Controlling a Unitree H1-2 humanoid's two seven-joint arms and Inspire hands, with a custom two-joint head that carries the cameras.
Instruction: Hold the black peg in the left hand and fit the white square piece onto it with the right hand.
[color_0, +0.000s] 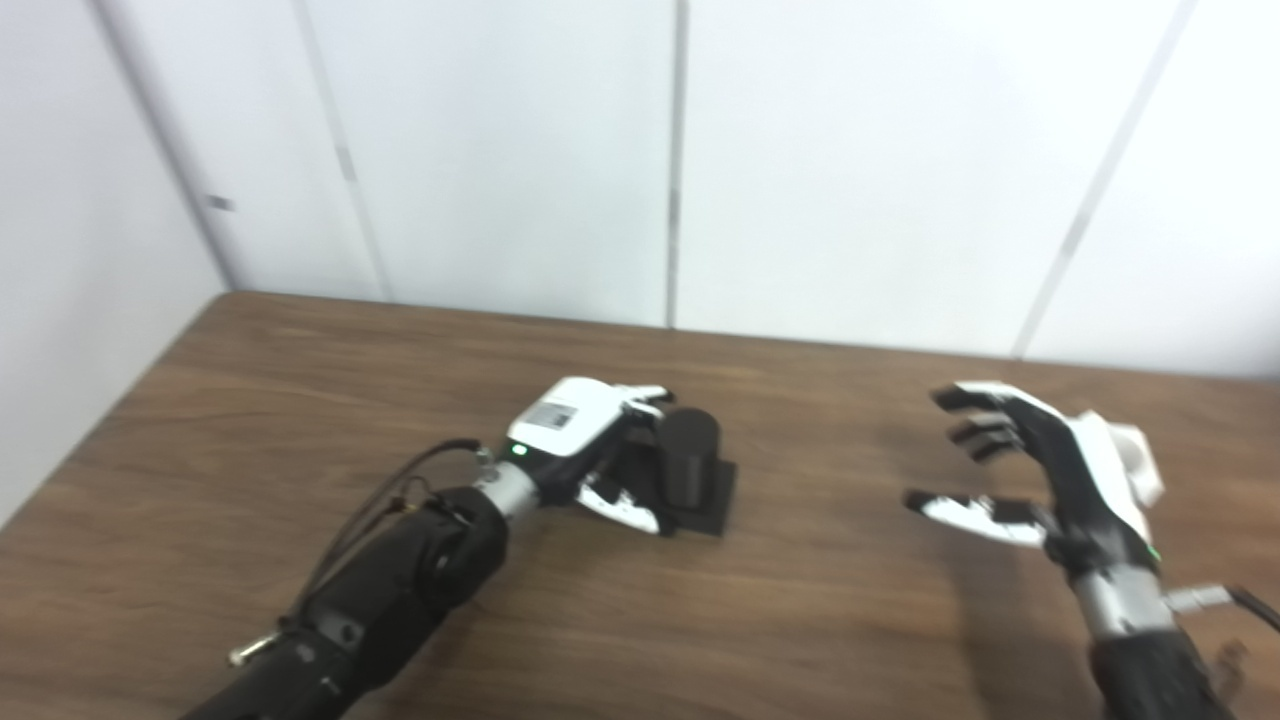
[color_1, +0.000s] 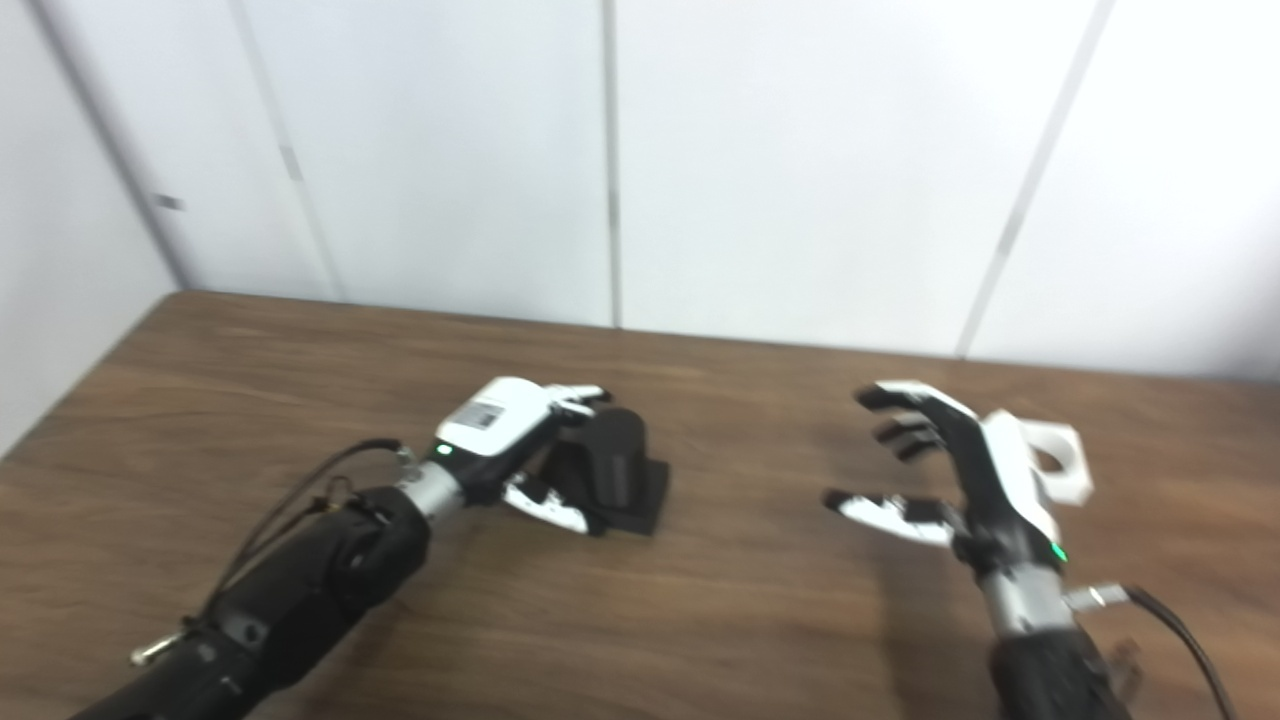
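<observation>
a: which step was in hand?

b: the first one. the left hand (color_0: 590, 440) was at the peg (color_0: 690, 455), fingers curled round its near side and thumb low by the base (color_0: 722, 500). the peg stood upright on the table (color_0: 300, 400), left of centre. whether the grip was firm could not be told; the fingers looked in contact, and the base seemed to rest on the wood.

a: and the right hand?

b: the right hand (color_1: 960, 470) was partly open, fingers bent, holding nothing. it hovered over the table's right side. the piece (color_1: 1058, 460) lay just beyond it, partly hidden by the palm; touching or apart could not be told.

a: what did the next move call for?

b: by judgement: secure the peg, then turn the right hand toward the piece and close on its outer edges, leaving the hole clear. after that, hole over peg top, axes in line.

a: materials and shapes?

b: peg: matte black cylinder, blunt top, on a flat square black base. piece: white, blocky, likely rigid plastic, with clipped corners and a round hole through it. table: brown wood grain, smooth, low sheen. the hard, smooth parts could slip in a loose pinch.
</observation>
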